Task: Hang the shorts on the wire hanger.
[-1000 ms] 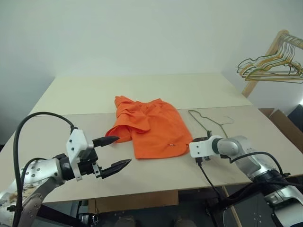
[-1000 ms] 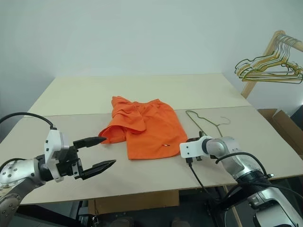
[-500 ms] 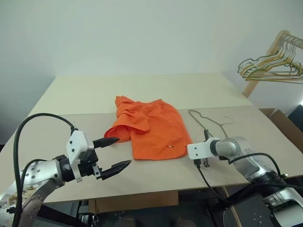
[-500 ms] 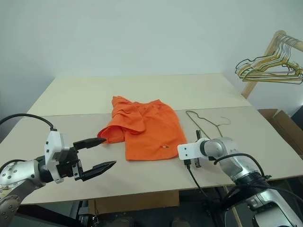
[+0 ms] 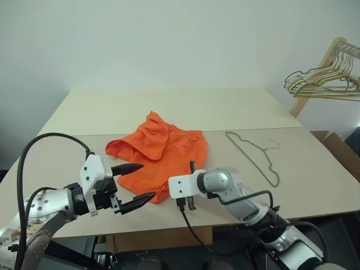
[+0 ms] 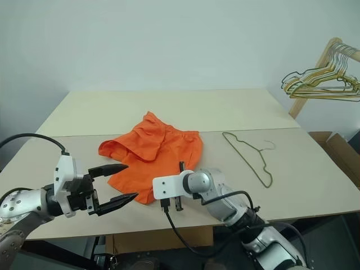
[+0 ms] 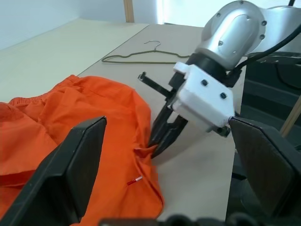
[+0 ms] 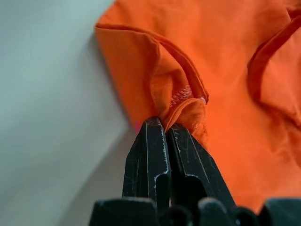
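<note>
The task is barely begun: the right gripper point(image 8: 164, 129) pinches a hem of the shorts point(image 5: 160, 152) near the table's point(image 5: 112, 112) front edge, the left gripper point(image 5: 138, 183) waits spread, and the wire hanger point(image 5: 256, 154) lies untouched toward the right edge.

1. No readable text, brand, number or sign is showing on anything in these views.
2. The small white-and-red tag point(image 7: 135, 180) is sitting on the shorts point(image 5: 163, 149) near a leg hem, but whatever is printed on it is too small to read.
</note>
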Motion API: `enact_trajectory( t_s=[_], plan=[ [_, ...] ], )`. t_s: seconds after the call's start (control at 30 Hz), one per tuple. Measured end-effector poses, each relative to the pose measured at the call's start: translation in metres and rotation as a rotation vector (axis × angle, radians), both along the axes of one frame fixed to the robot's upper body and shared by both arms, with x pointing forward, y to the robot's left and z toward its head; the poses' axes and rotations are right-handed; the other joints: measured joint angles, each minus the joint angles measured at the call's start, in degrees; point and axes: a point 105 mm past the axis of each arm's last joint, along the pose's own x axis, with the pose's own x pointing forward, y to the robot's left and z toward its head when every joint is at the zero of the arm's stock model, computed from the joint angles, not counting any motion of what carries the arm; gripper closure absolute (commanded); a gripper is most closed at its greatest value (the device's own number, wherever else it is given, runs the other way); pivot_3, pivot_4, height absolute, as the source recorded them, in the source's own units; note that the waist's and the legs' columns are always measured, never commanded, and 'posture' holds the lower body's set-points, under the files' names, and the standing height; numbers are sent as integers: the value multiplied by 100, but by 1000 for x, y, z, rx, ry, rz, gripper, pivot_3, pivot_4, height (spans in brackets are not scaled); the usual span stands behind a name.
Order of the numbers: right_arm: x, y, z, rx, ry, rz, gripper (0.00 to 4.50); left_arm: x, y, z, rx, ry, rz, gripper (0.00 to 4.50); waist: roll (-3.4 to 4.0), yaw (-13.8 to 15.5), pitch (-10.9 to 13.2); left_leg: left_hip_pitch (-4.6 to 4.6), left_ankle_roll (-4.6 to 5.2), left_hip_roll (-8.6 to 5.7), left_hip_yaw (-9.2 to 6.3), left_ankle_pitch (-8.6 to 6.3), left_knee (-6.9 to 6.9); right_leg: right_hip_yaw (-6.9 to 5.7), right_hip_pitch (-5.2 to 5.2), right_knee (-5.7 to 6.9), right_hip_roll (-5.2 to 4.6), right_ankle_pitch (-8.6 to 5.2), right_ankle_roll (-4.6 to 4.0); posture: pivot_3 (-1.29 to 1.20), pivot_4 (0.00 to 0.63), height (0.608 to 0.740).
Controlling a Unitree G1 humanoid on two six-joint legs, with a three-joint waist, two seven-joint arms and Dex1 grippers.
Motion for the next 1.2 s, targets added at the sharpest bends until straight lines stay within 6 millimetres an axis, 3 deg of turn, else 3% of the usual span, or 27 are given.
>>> enact_trajectory(
  t_s=[0.07,0.2,0.4,0.67,0.83,0.97,1.2],
  plan=[
    [-1,-3,-5,-18,19,2,3761,0,0,0,1,0,1,0,0,-14,0,-8,0,0,0,0,-1,0,-12,5,0,-1,-1,110,0,740],
    [-10,-22,-11,-65,100,8,2323,0,1,-1,4,4,6,0,1,-24,1,-9,1,0,-1,-1,-2,1,-15,6,3,-1,-1,109,0,740],
    [-17,-69,23,-75,178,24,96,1,-6,-7,17,50,-15,0,7,-5,6,0,45,0,-16,-25,2,-8,3,3,1,-2,-1,80,0,740],
    [-20,-108,47,-75,230,-17,40,17,-56,-28,193,255,-141,0,1,-38,6,1,45,-14,-33,-23,6,-14,18,-1,12,-3,0,17,0,740],
    [-17,-120,47,-72,222,-80,40,47,-92,-48,317,447,-51,0,-8,-94,7,-6,47,-20,-42,-23,15,-10,20,0,18,-3,3,-24,0,740],
    [-17,-124,46,-64,217,-119,40,58,-100,-69,423,524,27,0,-10,-247,9,-7,48,-17,-42,-24,10,-2,12,-1,20,-7,4,-46,0,740],
    [-19,-123,48,-39,202,-153,40,63,-106,-103,590,481,84,0,-12,-348,10,-6,48,-13,-41,-24,11,1,10,2,14,-7,0,-67,0,740]
  ],
)
